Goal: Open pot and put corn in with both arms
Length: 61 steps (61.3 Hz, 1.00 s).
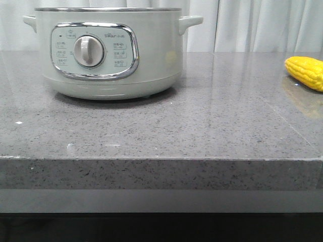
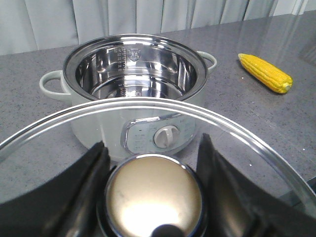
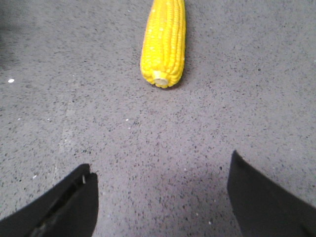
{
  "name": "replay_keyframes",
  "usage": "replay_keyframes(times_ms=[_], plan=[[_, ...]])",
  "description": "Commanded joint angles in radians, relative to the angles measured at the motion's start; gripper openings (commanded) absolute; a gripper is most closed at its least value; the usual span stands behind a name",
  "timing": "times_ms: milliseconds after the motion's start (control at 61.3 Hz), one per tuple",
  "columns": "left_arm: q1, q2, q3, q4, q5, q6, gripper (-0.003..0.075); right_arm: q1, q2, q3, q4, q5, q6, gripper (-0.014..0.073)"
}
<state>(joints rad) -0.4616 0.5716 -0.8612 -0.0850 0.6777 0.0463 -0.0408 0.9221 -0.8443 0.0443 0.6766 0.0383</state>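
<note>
both arms above table [image 1: 202, 111]

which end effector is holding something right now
The left end effector: its fingers clamp the knob of the glass lid. The right end effector is open and empty, short of the corn.

Only the grippers show, each as 2 black fingers. On the left gripper [image 2: 150, 192] the fingers [image 2: 86, 190] are broad, matte black wedges with a slight sheen along their inner edges, widening toward the base. The right gripper [image 3: 160, 197] has the same 2 dark, flat-sided fingers [image 3: 266, 197], and 1 carries a shallow groove along its upper edge.
</note>
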Motion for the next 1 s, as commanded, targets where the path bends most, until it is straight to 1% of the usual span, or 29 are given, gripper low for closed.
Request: replay_keyframes(times_ms=[0,490,751,979], plan=[[-0.007,-0.004,-0.035,-0.014,-0.143,-0.006,0.0218,-0.008,0.073,-0.096,0.002,-0.024,0.002,0.0561],[-0.007,-0.004,-0.035,-0.018,-0.143,-0.006,0.0218,-0.008,0.545,-0.488,0.0,0.166,-0.003,0.0561],[-0.007,-0.004,-0.035,-0.018,-0.143,-0.006,0.0218,-0.008,0.729,-0.653,-0.019,0.177,-0.004,0.0561],[-0.007,-0.004,-0.035,-0.018,-0.144,-0.006,0.0218,-0.008,0.836,-0.725,-0.019,0.129,-0.004,0.0561]])
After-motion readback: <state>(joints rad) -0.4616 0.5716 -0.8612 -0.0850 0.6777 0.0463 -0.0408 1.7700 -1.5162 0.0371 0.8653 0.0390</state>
